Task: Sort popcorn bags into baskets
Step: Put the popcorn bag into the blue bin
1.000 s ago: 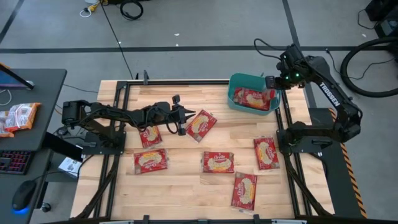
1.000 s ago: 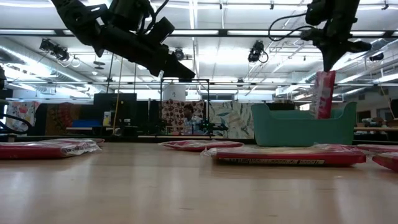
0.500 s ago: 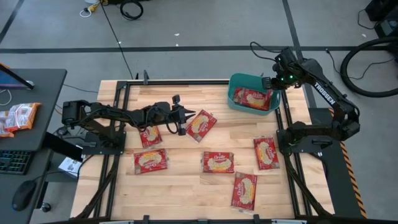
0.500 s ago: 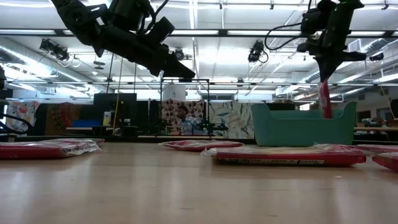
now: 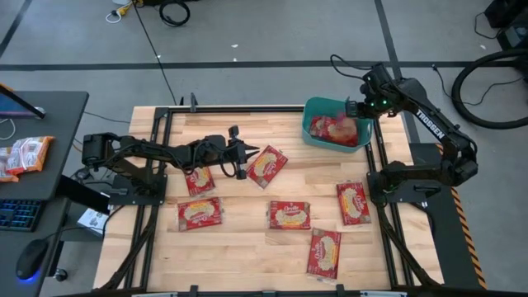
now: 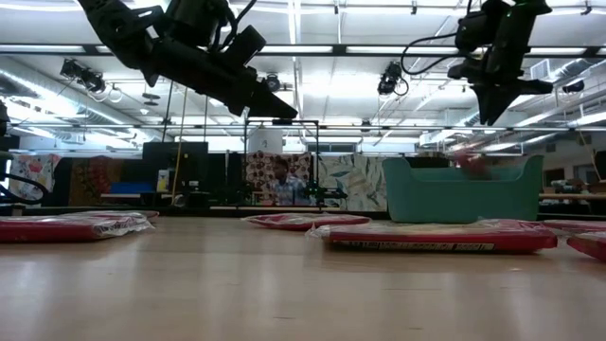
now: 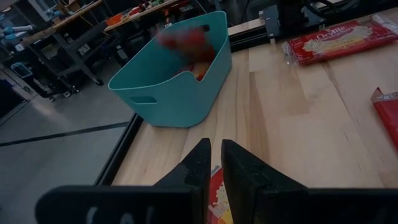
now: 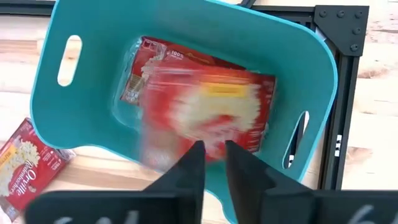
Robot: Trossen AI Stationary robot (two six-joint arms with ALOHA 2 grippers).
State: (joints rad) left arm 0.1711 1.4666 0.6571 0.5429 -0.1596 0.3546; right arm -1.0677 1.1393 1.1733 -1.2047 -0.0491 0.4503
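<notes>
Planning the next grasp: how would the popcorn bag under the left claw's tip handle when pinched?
The popcorn bag lies flat, so it is probably thin and light. Its glossy wrap looks slippery and may crinkle or flex. It should slide on the wooden table, not roll.

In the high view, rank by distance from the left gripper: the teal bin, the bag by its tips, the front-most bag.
From the left gripper:
1. Bag by its tips, just right of it.
2. Teal bin, back right corner.
3. Front-most bag, near the front edge.

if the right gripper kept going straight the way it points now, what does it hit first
Most likely the loose popcorn bag, blurred beneath the right gripper inside the teal basket. The gripper points straight down into the basket from above; how far above is unclear.
</notes>
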